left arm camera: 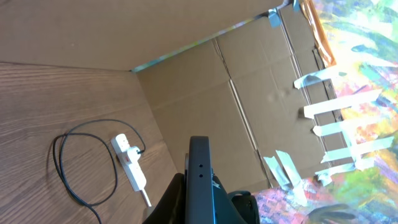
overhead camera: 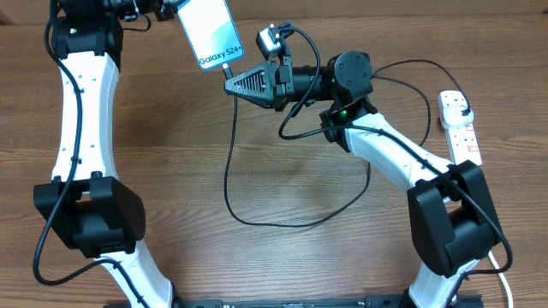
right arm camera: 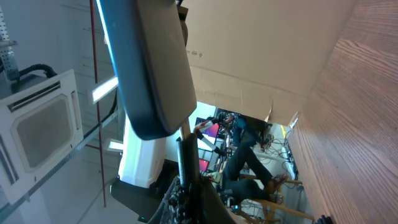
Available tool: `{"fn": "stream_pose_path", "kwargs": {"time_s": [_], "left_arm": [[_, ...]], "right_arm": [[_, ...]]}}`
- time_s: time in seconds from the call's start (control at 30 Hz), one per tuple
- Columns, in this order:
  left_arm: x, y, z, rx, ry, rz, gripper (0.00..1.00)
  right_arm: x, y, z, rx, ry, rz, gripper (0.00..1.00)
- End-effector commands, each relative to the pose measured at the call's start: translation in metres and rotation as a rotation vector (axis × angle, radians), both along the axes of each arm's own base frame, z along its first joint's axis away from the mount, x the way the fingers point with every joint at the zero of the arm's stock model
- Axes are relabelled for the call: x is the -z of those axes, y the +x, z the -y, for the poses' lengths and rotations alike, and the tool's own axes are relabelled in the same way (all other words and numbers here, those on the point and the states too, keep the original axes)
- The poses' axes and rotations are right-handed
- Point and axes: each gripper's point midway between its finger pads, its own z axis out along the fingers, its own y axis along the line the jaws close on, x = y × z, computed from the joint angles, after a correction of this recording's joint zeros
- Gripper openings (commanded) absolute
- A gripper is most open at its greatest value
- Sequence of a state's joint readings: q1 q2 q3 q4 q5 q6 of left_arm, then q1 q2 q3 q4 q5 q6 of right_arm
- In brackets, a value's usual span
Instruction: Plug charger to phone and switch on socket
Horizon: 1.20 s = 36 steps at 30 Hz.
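Wood-grain desk (overhead camera: 171, 162) under me, and the count is short: one phone (overhead camera: 210, 32), one charger (overhead camera: 248, 218), one socket (overhead camera: 461, 128), two pincers. My left pincer (left arm camera: 202, 205) is clamped tight on the phone's far end and holds it up off the desk at the back, blue screen lit and facing up. My right pincer (overhead camera: 233, 83) is closed all the way on the charger's connector end, just beside the phone's free short edge. The tip meets that edge, but whether it is seated in the port I cannot tell. From my right pincer the black cable drops down, loops across the middle of the desk and swings back up to the right. There its white plug sits in the socket. The socket lies flat along the desk's right side, well apart from both pincers.
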<state>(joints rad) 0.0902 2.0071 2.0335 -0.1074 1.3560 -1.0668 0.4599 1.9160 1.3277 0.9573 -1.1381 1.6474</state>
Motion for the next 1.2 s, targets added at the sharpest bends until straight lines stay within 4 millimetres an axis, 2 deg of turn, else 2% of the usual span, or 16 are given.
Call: {"fn": "stream_pose_path", "kwargs": {"time_s": [0.0, 0.3, 0.9, 1.17], "left_arm": [[-0.008, -0.032, 0.03, 0.178, -0.023, -0.056, 0.04], [-0.006, -0.02, 0.032, 0.107, -0.022, -0.071, 0.04], [-0.007, -0.023, 0.038, 0.13, -0.018, -0.053, 0.04], [-0.007, -0.027, 0.038, 0.151, -0.032, -0.107, 0.04]], "right_arm": [[-0.025, 0.028, 0.011, 0.168, 0.076, 0.001, 0.04], [-0.028, 0.034, 0.012, 0.204, 0.092, -0.012, 0.04], [-0.033, 0.046, 0.016, 0.253, 0.128, -0.104, 0.04], [-0.03, 0.039, 0.013, 0.224, 0.106, -0.062, 0.04]]}}
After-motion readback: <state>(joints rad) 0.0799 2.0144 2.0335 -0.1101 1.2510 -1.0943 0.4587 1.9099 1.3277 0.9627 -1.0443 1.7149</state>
